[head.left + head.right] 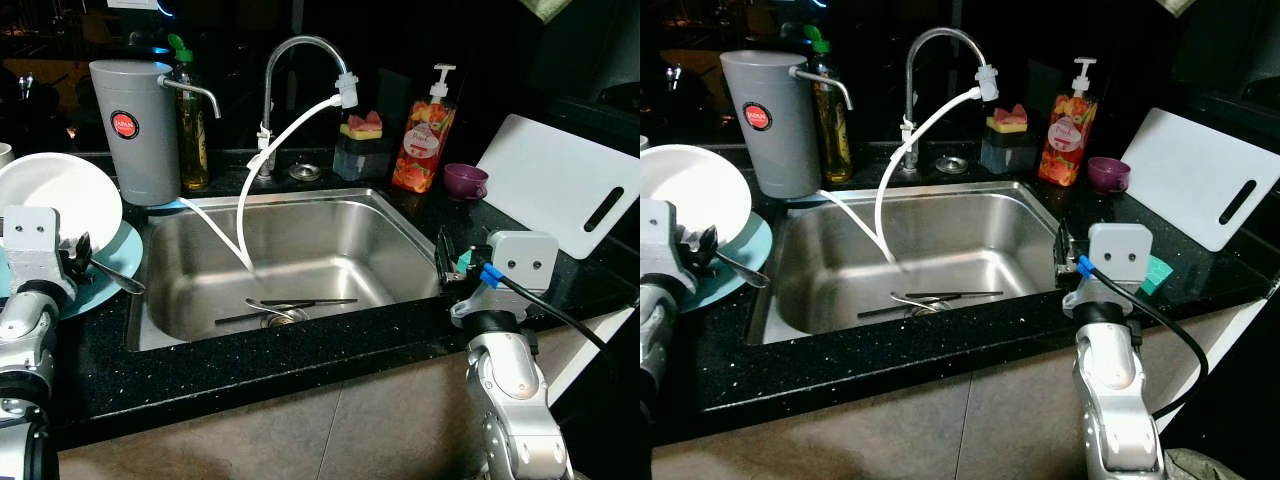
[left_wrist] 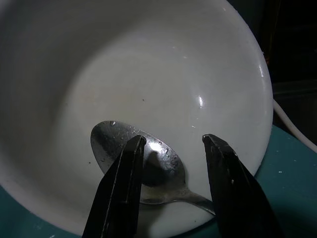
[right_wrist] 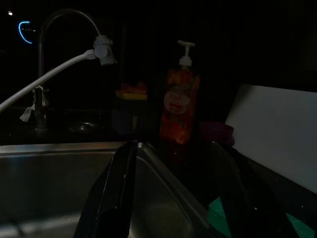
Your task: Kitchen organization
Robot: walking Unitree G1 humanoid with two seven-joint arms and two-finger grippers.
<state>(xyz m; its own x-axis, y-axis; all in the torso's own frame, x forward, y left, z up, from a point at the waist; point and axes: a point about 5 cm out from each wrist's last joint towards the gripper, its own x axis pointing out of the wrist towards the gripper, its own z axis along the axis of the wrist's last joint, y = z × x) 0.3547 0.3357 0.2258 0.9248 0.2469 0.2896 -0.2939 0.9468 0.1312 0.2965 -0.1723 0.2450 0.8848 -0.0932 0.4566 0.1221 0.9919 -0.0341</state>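
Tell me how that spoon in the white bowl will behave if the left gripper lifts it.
The spoon looks like polished metal with water beads, so it may slip between the left gripper fingers. It should stay stiff and seems light. Its handle sticks out over the rim of the tilted white bowl, so it could pivot or slide out when nudged.

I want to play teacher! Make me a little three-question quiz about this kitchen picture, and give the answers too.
1. True or false: the spoon lies inside the white bowl.
2. What lies at the bottom of the sink? A) chopsticks B) a plate C) a sponge
3. Fill in: the left gripper has its fingers ____ on either side of the spoon.

Key
1. True
2. A: dark chopsticks lie near the drain.
3. Open
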